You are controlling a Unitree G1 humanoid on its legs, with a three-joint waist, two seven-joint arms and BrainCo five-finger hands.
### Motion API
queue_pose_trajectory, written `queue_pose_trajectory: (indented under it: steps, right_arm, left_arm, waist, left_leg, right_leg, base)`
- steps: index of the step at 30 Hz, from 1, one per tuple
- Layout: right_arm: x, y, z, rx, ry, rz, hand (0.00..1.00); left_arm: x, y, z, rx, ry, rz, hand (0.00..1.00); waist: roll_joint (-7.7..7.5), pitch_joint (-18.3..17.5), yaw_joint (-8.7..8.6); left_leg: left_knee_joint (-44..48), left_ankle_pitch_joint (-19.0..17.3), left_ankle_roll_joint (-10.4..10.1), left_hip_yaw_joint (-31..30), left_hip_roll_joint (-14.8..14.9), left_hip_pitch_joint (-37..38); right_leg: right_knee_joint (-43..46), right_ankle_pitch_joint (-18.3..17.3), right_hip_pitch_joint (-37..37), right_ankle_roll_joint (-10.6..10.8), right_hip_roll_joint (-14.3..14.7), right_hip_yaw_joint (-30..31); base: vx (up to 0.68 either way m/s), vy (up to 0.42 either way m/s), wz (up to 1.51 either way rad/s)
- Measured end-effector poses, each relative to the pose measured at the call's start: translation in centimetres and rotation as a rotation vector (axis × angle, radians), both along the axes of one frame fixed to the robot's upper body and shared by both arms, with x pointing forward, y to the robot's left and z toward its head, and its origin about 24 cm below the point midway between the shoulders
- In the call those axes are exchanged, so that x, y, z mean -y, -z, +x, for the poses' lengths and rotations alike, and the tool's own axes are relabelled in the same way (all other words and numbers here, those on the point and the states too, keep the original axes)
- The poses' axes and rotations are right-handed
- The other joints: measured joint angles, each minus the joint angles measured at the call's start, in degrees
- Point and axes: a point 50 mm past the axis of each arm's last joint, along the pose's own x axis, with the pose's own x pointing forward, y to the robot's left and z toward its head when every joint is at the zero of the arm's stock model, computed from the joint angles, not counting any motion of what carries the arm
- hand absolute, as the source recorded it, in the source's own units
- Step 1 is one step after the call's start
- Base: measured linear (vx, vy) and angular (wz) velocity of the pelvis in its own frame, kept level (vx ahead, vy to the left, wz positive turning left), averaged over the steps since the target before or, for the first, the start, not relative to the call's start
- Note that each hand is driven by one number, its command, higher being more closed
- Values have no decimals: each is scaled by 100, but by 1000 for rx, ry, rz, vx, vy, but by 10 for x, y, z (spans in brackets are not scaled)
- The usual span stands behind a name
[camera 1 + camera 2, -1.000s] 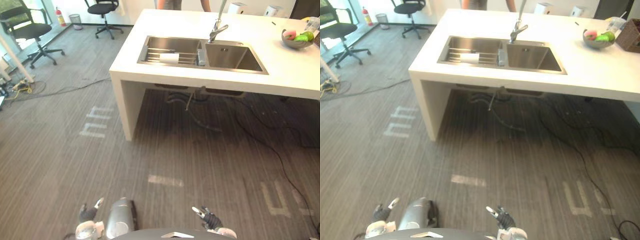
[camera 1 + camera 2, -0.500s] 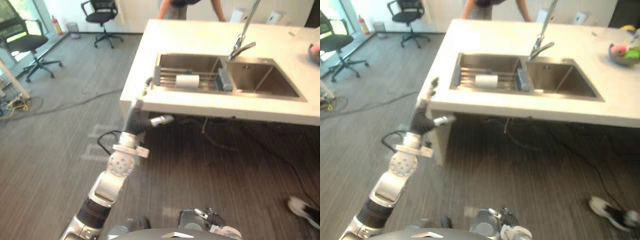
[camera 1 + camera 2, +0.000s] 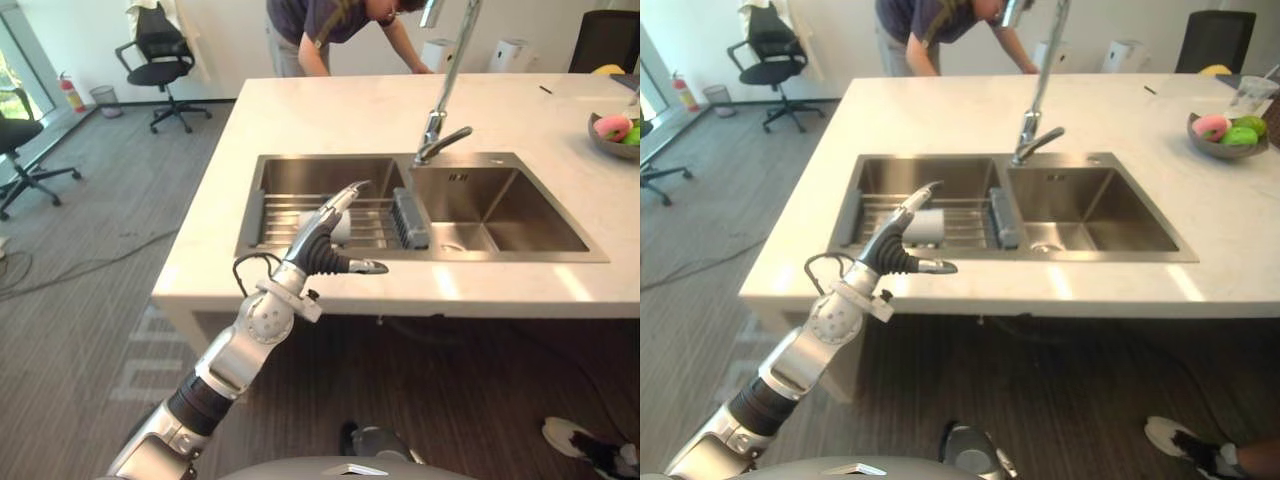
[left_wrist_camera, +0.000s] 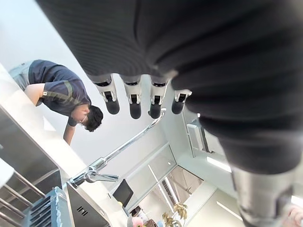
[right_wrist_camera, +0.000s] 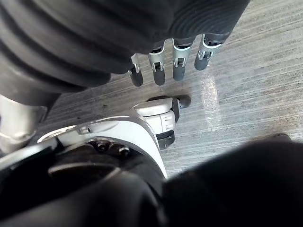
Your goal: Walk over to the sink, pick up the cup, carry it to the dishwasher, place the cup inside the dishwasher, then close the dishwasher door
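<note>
Left hand (image 3: pixel 322 245) held spread, empty, over sink (image 3: pixel 470 257) front edge. White cup (image 3: pixel 927 227) on rack (image 3: pixel 970 225) judged light, rigid, slippery; best gripped round sidewall.

A person (image 3: pixel 930 20) bends over the white counter (image 3: pixel 940 110), a fruit bowl (image 3: pixel 1225 150) on its right end.

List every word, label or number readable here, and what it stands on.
No text is readable.
Small dark mark on the right basin wall of the stainless steel sink: too small to read.
Pale marks on the grey floor: cut off by the white counter, unreadable.
</note>
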Motion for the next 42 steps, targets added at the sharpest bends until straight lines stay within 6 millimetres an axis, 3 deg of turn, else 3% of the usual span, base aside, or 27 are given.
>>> queue_pose_trajectory:
  steps: [2, 4, 7, 9, 12, 16, 22, 26, 30, 36, 42]
  right_arm:
    - [1, 0, -4, -42, -22, 9, 0]
    - [3, 1, -10, -89, -30, 11, 0]
    - [5, 1, -12, -116, -34, 23, 0]
    - [4, 1, -11, -111, -39, 26, 0]
    - [-1, 2, -12, -107, -39, 40, 0]
    - [-11, 4, -13, -110, -27, 59, 0]
    - [-13, 4, -17, -102, -2, 50, 0]
    - [-14, 4, -17, -103, 16, 56, 0]
    - [-19, 3, 6, -158, -91, 65, 0]
    - [-30, -11, 66, -283, -198, -31, 0]
    - [-32, -17, 77, -364, -270, -109, 0]
  left_arm:
    - [2, -5, -2, -5, 15, -3, 0]
    - [2, -6, -2, -10, 25, 9, 0]
    - [-7, -2, 1, -12, 11, 72, 0]
    - [-14, -5, 6, 9, -2, 119, 0]
    - [-15, -12, 12, 35, 0, 133, 0]
    - [-18, -10, 13, 39, 2, 162, 0]
    - [-21, 15, 21, -35, -11, 274, 0]
    - [-25, 31, 28, -72, -25, 371, 0]
    - [-30, 36, 30, -105, -35, 416, 0]
    - [-16, 54, 16, -107, 9, 545, 0]
    - [1, 69, 3, -137, 47, 624, 0]
  waist:
    - [13, 7, -17]
    - [33, 10, 53]
    - [29, 4, 191]
    - [36, -1, 219]
    - [-12, -122, 194]
    - [-287, -257, 191]
    - [-399, -353, 82]
    - [-419, -350, 24]
    - [-445, -341, 14]
    - [-458, -337, 78]
    - [-389, -349, 95]
  left_leg:
    - [1890, 841, 369, -157, 490, -1003]
    - [2570, 641, 408, -187, 635, -1455]
    - [1576, 303, 342, -136, 166, -1668]
    - [366, 348, 341, -90, -205, -1777]
    - [-834, 575, 404, -3, -424, -1485]
    - [-1796, 792, 447, 151, -702, -1046]
    - [-2515, 1097, 492, -24, -983, -714]
    - [-2949, 1395, 539, -202, -1125, -616]
    - [-3414, 1713, 585, -345, -1181, -511]
    - [-3418, 1849, 658, -464, -1237, -648]
    - [-3417, 1879, 688, -456, -1262, -782]
  right_leg:
    - [-364, -122, 432, -155, 179, -76]
    - [-738, -137, 927, -235, 327, -28]
    - [-1180, -119, 1370, -274, 376, 317]
    - [-1289, -39, 1350, -233, 430, 617]
    - [-1265, -92, 1306, -124, 458, 799]
    - [-1322, -120, 1285, -80, 309, 906]
    - [-1202, -279, 1308, 78, 128, 875]
    - [-1218, -322, 1284, 73, 47, 727]
    - [-1277, -308, 1222, 114, 31, 634]
    - [-1755, 89, 1343, 148, 35, 564]
    - [-2028, 296, 1338, 164, 22, 596]
  base:
    - [334, -252, 16]
    - [297, -175, -12]
    - [319, -132, -67]
    - [196, 22, -77]
    - [333, 108, -38]
    - [166, 83, -10]
    - [48, 51, 13]
    - [-67, 0, 25]
    - [-115, -14, 15]
    - [-47, 13, 8]
    - [-2, 7, -1]
